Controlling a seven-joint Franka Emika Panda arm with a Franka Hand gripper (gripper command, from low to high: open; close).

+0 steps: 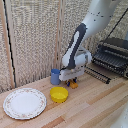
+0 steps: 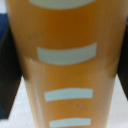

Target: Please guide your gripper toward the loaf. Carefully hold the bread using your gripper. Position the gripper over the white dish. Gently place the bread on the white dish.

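Hand [image 1: 73, 81] is down at the surface [image 1: 95, 107], at the end of the white arm [image 1: 82, 35] that reaches in from the upper right of the exterior view. Bread [image 1: 74, 85] sits right under the hand, a small orange-brown piece showing just below the white housing, resting on or just above the wood. Dark fingertips flank it on both sides.

Wrist view is almost all bread [image 2: 65, 65]: orange-brown body with pale rectangular marks across it, filling the frame. Dark fingers [image 2: 7, 75] sit at both edges of it, tight against its sides. So the hand looks pinched on the bread, though actual contact pressure can't be confirmed from the blur.

Yellow bowl [image 1: 59, 94] is just beside the hand, toward the exterior view's left and a bit nearer the camera, not touching it. Blue cup [image 1: 55, 76] stands upright close behind the hand on that same side, next to the housing.

White plate [image 1: 24, 103] with the patterned rim lies flat, well apart from the hand, past the bowl on the exterior view's left. Nothing on it.

Black wire rack [image 1: 111, 54] sits on the hand's other side, toward the back.
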